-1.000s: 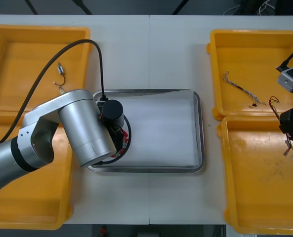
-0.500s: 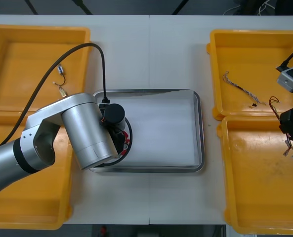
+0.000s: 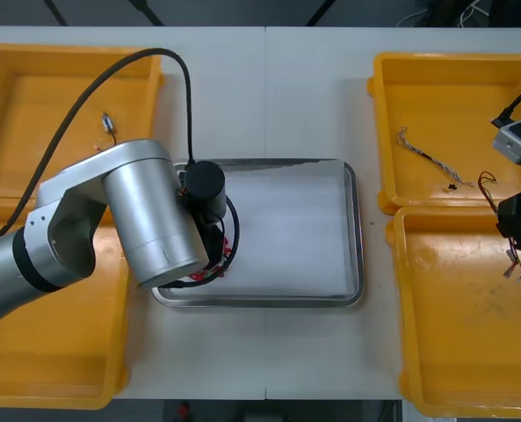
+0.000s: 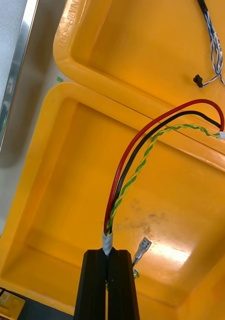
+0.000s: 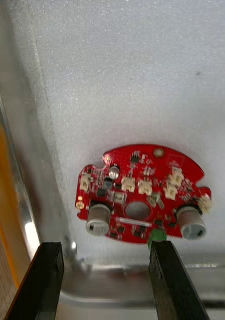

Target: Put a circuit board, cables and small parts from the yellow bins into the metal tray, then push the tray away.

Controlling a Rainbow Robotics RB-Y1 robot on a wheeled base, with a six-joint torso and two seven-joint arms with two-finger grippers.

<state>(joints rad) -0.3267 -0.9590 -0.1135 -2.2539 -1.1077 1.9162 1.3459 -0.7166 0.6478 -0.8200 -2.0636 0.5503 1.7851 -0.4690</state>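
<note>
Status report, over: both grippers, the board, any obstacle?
Left gripper open above board, which lies in tray. Right gripper shut on cable over near right bin. Nothing seen in the way.

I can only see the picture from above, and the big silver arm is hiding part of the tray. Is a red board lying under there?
Observer: Yes. The left wrist view shows a circuit board lying flat on the tray's white inside, and the left gripper is open.
Operator: What's the other arm pinching, way over at the side?
Observer: The right gripper is shut on the taped middle of a cable with red, black and green-yellow strands, over a yellow bin.
</note>
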